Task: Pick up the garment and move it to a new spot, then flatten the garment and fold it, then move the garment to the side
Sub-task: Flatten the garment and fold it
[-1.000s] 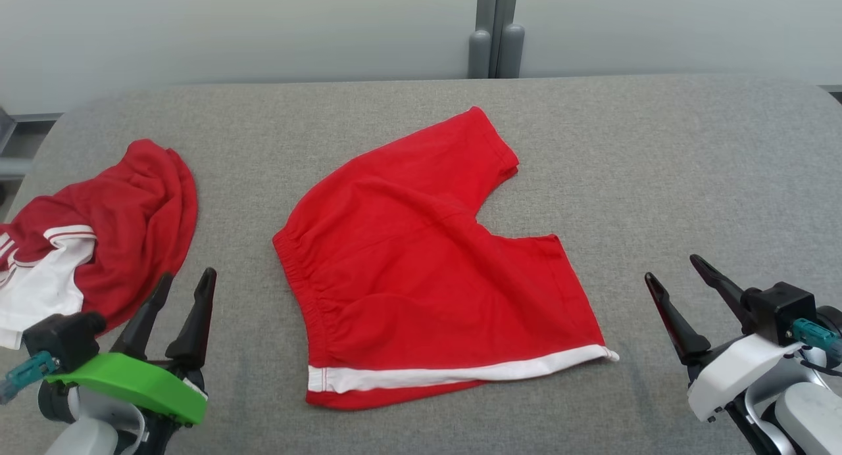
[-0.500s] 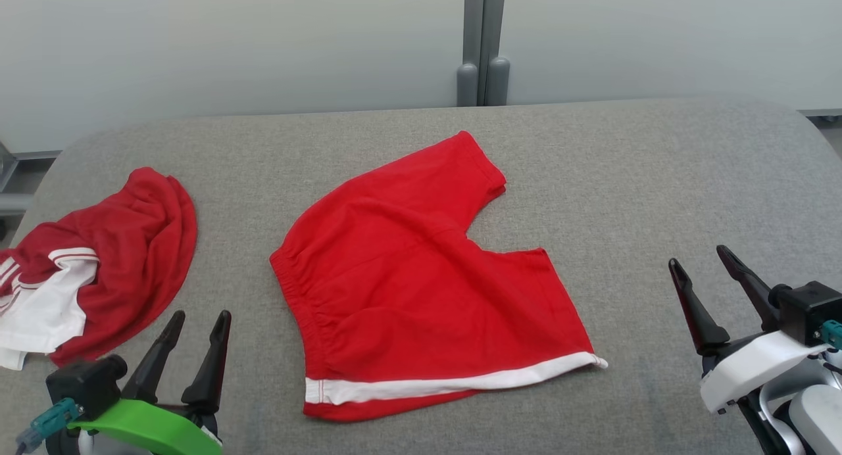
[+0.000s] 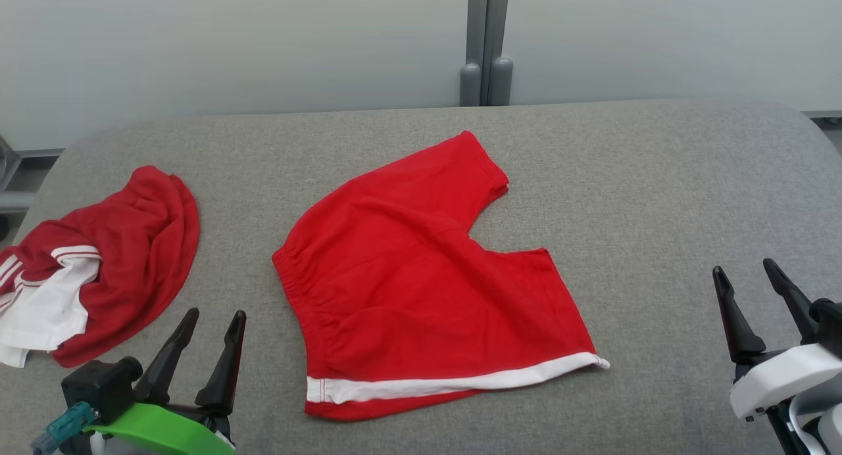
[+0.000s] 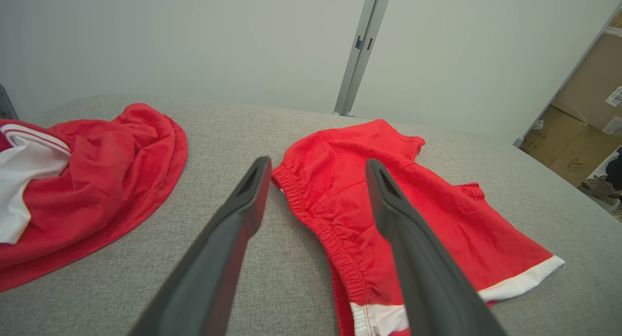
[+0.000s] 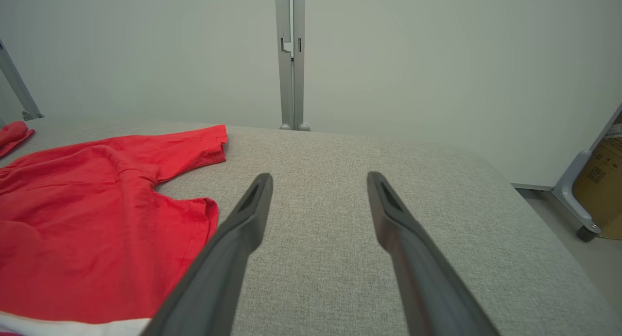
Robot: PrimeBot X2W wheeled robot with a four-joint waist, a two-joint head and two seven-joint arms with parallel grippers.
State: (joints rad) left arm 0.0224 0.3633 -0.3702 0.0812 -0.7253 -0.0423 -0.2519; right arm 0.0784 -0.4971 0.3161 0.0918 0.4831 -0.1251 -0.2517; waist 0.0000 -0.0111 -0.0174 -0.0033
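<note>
The garment, a pair of red shorts [image 3: 421,271] with a white side stripe, lies spread flat in the middle of the grey padded table [image 3: 658,179]. Its elastic waistband faces left and its legs point right and toward the far edge. My left gripper [image 3: 216,313] stands open at the lower left, just short of the waistband. The left wrist view has the left gripper [image 4: 318,161] framing the waistband of the shorts [image 4: 447,229]. My right gripper [image 3: 743,265] is open at the lower right, over bare table, apart from the shorts [image 5: 87,214]. Nothing sits between the right gripper's [image 5: 319,174] fingers.
A second, crumpled red and white garment [image 3: 125,244] lies at the table's left end, also in the left wrist view [image 4: 97,180]. A grey post [image 3: 485,67] rises behind the far edge. Cardboard boxes [image 4: 583,132] stand on the floor beyond the right end.
The head view has tilted, so the table sits lower in the picture. Both grippers have drawn toward the bottom edge and to the right, still open. The shorts lie as before.
</note>
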